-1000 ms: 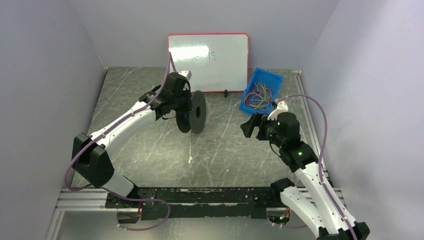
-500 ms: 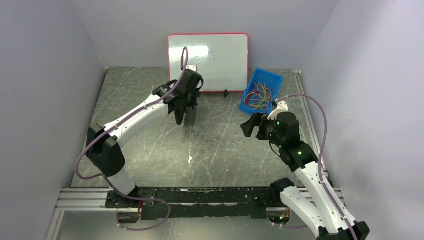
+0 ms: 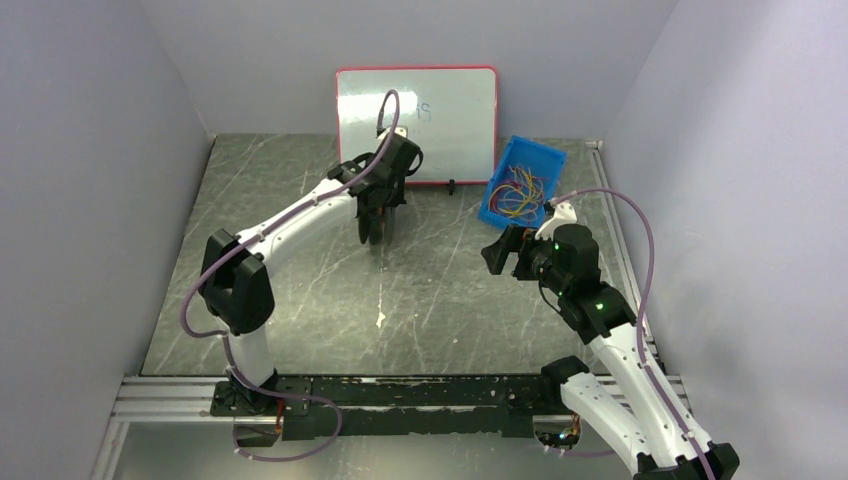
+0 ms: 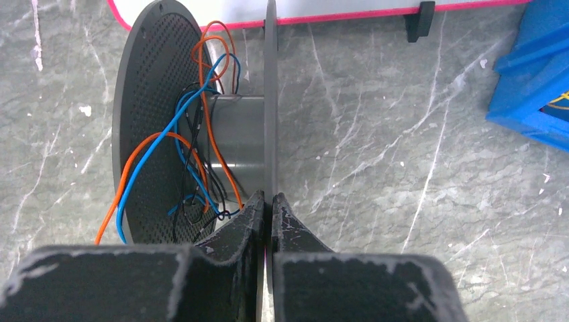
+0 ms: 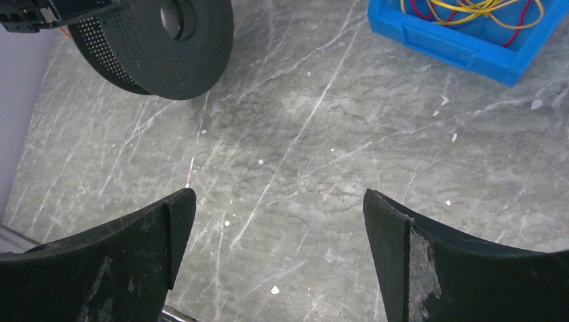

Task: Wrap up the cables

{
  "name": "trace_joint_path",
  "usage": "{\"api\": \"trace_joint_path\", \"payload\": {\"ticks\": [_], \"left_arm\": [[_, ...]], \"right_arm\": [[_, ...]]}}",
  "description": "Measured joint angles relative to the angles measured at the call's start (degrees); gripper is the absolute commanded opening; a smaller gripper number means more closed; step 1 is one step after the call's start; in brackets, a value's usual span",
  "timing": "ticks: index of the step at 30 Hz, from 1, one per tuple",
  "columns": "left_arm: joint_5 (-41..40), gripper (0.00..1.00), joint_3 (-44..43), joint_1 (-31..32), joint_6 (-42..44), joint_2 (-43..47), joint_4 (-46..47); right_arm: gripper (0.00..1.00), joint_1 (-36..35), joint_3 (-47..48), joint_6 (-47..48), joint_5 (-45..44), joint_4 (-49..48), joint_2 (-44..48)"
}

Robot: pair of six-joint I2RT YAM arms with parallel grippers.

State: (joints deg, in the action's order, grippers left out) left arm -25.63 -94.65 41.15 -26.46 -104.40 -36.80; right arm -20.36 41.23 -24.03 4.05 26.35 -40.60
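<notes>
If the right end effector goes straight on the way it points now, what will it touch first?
Probably the grey marbled tabletop; the black perforated spool sits left of the right end effector, though depth is unclear.

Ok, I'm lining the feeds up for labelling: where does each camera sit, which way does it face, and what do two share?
Top: fixed high behind the bases, facing down and forward over the table to the whiteboard; both arms show.
Left wrist: on the left arm, facing along its shut jaws at the spool they pinch by one flange.
Right wrist: on the right arm, facing down at the table between its open jaws; spool upper left, bin upper right.
Shared: spool and bin appear in all three.
</notes>
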Motion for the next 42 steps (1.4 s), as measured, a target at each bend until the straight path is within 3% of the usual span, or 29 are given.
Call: {"api": "trace_joint_path", "payload": {"ticks": [7,13,22,37,42], "left_arm": [[-0.3,0.10,-2.6,0.0,0.2,-2.2,0.0],[-0.4,0.26,-2.9,0.0,0.2,-2.4,0.0],[-0.7,0.41,-2.9,0.1,0.4,-2.4,0.0],[-1.2,0.79,-2.9,1.1,1.1,-1.9,0.2],[-1.1,0.86,-2.9,2.1,1.9,0.4,0.6]], "right_arm": [[1.00,0.0,0.0,0.0,0.0,0.0,0.0],[1.00,0.0,0.0,0.0,-0.4,0.0,0.0],[1.00,0.0,0.0,0.0,-0.6,0.0,0.0],[1.00,0.0,-0.2,-0.2,-0.6,0.0,0.3],[1.00,0.0,-0.2,-0.2,-0.9,0.0,0.3]]}}
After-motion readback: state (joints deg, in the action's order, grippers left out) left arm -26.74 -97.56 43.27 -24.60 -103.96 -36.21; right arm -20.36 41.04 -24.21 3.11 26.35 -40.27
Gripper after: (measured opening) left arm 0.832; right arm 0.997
